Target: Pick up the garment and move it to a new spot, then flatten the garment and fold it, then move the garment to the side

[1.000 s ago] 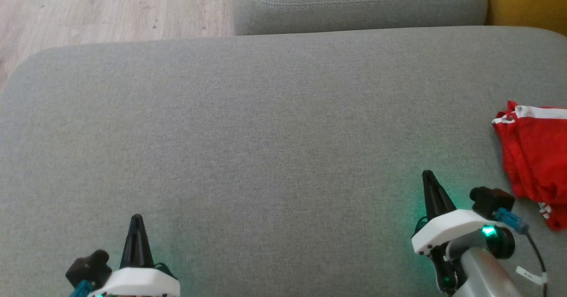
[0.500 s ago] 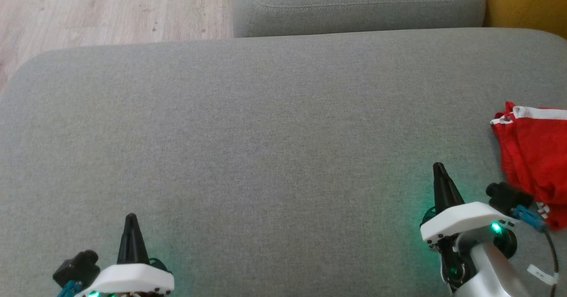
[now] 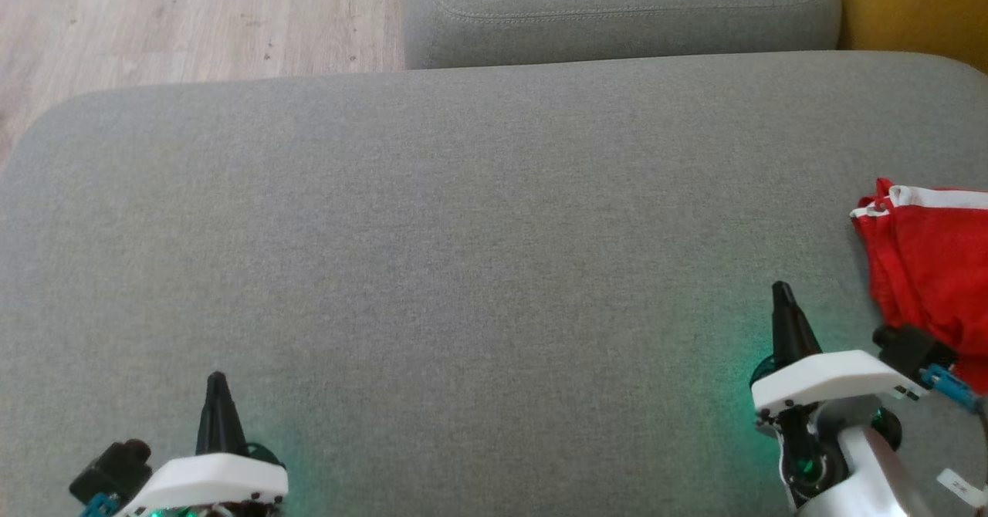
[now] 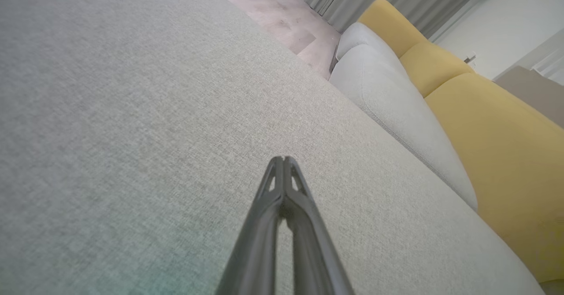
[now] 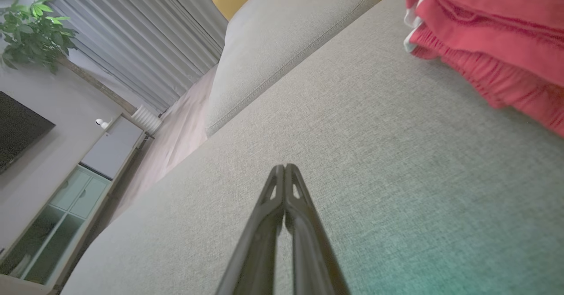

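Both claws are pressed together and empty: left gripper (image 3: pixel 217 382) sits low over the cushion's (image 3: pixel 463 231) near-left part, right gripper (image 3: pixel 783 289) over its near-right part, tips pointing at the cushion's far edge. The garment (image 3: pixel 930 270) lies at the cushion's right edge, partly cut off in the head view. You can't call the stage from this. It fits a garment waiting there for pickup, and equally one already folded and parked aside. So don't commit on position alone; check the fold in the right wrist view. Either way, watch the right wrist's camera block (image 3: pixel 911 345): it sits just beside the garment's near-left corner and could snag the hem. The garment is red with white trim at the far edge, stacked in a few layers with edges roughly aligned, slightly rumpled. It looks limp, so I'd expect the layers to slide if nudged.
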You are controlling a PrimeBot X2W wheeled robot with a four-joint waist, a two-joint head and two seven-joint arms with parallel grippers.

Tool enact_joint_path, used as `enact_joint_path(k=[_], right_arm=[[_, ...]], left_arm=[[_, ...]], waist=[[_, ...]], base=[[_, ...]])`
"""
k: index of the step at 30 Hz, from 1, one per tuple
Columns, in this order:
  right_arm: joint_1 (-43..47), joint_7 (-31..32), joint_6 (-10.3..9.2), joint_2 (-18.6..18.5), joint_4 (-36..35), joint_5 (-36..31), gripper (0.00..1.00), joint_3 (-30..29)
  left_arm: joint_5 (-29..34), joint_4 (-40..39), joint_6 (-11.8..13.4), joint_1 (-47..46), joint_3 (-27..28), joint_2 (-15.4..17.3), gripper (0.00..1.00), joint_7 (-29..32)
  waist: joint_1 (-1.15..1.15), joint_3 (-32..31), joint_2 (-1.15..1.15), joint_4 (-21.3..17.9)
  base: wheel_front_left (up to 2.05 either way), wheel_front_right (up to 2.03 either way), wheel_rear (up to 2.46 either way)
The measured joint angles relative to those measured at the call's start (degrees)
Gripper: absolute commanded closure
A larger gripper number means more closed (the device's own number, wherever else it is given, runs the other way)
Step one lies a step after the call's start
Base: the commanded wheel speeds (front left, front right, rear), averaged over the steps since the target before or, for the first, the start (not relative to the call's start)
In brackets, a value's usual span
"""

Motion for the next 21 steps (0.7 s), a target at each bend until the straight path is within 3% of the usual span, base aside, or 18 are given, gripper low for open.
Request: enact_joint_path(k=[21], right_arm=[[2.1,3.2,0.0,0.0,-4.4,13.2,1.0,-2.6]], left_arm=[[-12.4,-2.3,-0.6,0.0,0.7,0.0,1.0,3.6]], waist=[[0.0,-0.6,0.0,-0.3]], base=[[0.0,0.0,0.0]])
